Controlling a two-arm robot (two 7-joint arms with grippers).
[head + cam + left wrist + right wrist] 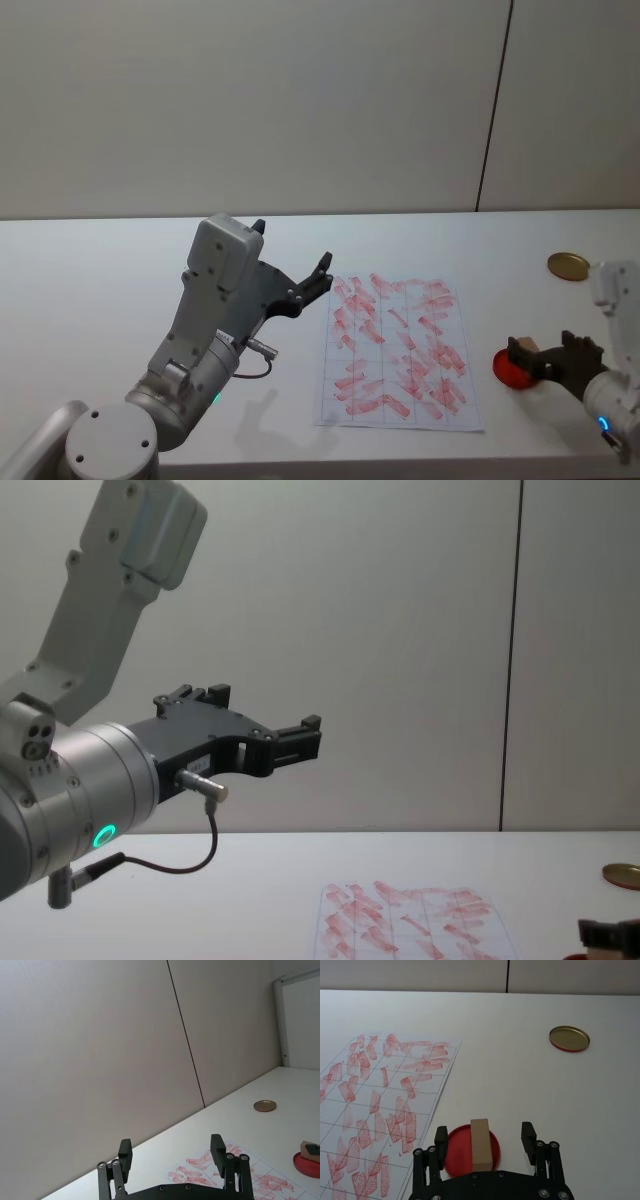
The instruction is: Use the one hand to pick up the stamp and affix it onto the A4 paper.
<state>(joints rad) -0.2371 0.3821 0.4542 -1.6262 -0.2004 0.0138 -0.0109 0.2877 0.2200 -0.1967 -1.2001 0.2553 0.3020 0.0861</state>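
Note:
The stamp (pixel 480 1144), a small tan wooden block, stands on a round red pad (pixel 457 1154) at the table's right front. My right gripper (pixel 485 1134) is open around it, one finger on each side with a gap to the wood. The head view shows the same right gripper (pixel 545 358) with the stamp (pixel 528 346) between its black fingers. The A4 paper (pixel 398 345), gridded and covered with red marks, lies flat to the left of the pad. My left gripper (pixel 312 282) hangs open and empty in the air above the table, left of the paper.
A round brass-coloured disc (pixel 568 266) lies on the table behind the right gripper, near the right edge. The left arm's white forearm (pixel 215 290) rises beside the paper's left side. A plain wall runs behind the table.

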